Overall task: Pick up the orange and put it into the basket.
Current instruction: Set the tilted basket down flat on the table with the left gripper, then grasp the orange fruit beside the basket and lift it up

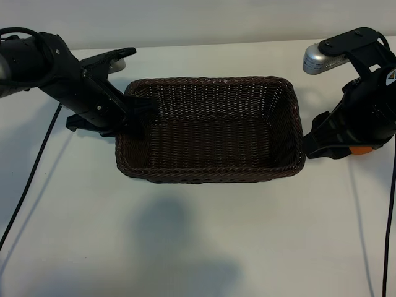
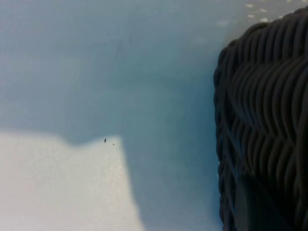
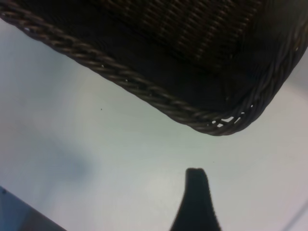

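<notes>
Dark-brown woven basket [image 1: 210, 170]; bright orange [image 1: 361, 150]; white table [image 1: 185, 247]; black arms.

Light's coming from overhead on my feed, pretty even and bright on the white table [image 1: 204, 247]. There's a big soft shadow on its near side and thin ones under both arms. The wicker basket [image 1: 210, 130] looks sharp from outside, but both wrist cams are mushy, really blurred up close.

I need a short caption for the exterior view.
Empty basket between two arms; orange peeks out under the right gripper.
</notes>
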{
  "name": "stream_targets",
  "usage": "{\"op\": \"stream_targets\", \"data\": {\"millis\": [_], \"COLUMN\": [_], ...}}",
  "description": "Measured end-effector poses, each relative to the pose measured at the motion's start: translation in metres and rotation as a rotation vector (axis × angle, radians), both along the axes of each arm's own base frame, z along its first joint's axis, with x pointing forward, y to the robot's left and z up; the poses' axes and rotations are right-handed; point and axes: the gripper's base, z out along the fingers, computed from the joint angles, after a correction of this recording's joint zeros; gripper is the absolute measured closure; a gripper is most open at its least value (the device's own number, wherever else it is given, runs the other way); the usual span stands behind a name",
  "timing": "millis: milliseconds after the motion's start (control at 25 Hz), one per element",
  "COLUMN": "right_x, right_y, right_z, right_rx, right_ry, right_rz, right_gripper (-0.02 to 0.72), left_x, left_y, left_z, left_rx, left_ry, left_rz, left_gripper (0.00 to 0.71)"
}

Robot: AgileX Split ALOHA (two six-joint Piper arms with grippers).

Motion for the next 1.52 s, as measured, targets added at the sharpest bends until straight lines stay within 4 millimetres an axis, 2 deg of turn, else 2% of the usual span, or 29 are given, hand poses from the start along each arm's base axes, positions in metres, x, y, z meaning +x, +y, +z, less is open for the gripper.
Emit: {"op": "stream_targets", "data": {"millis": [80, 160, 360, 440, 480, 800, 1080, 1360, 1520], "right_x": [0.000, 0.000, 0.000, 0.000, 0.000, 0.000, 0.000, -0.001, -0.001], "right_y": [0.000, 0.000, 0.000, 0.000, 0.000, 0.000, 0.000, 0.000, 0.000], "right_z": [0.000, 0.000, 0.000, 0.000, 0.000, 0.000, 0.000, 0.000, 0.000], "right_rx": [0.000, 0.000, 0.000, 0.000, 0.000, 0.000, -0.001, -0.001, -0.001], "right_ry": [0.000, 0.000, 0.001, 0.001, 0.001, 0.002, 0.004, 0.007, 0.007], "right_rz": [0.000, 0.000, 0.000, 0.000, 0.000, 0.000, 0.001, 0.002, 0.002], "right_gripper": [0.178, 0.178, 0.178, 0.178, 0.178, 0.178, 0.178, 0.178, 0.178], "left_x": [-0.001, -0.002, -0.003, -0.004, -0.005, -0.016, -0.034, -0.053, -0.065], "left_y": [0.000, 0.000, -0.001, -0.001, -0.001, 0.008, 0.016, 0.041, 0.058], "left_z": [0.000, 0.000, 0.002, 0.006, 0.009, 0.048, 0.097, 0.124, 0.145], "left_rx": [-0.001, -0.002, -0.008, -0.011, -0.010, 0.046, 0.066, 0.285, 0.387], "left_ry": [0.006, 0.022, 0.035, 0.033, 0.027, -0.010, -0.119, -0.131, -0.162], "left_rz": [-0.002, -0.007, -0.014, -0.017, -0.019, -0.016, -0.003, 0.040, 0.070], "left_gripper": [0.557, 0.489, 0.114, 0.031, 0.014, 0.043, 0.060, 0.078, 0.091]}}
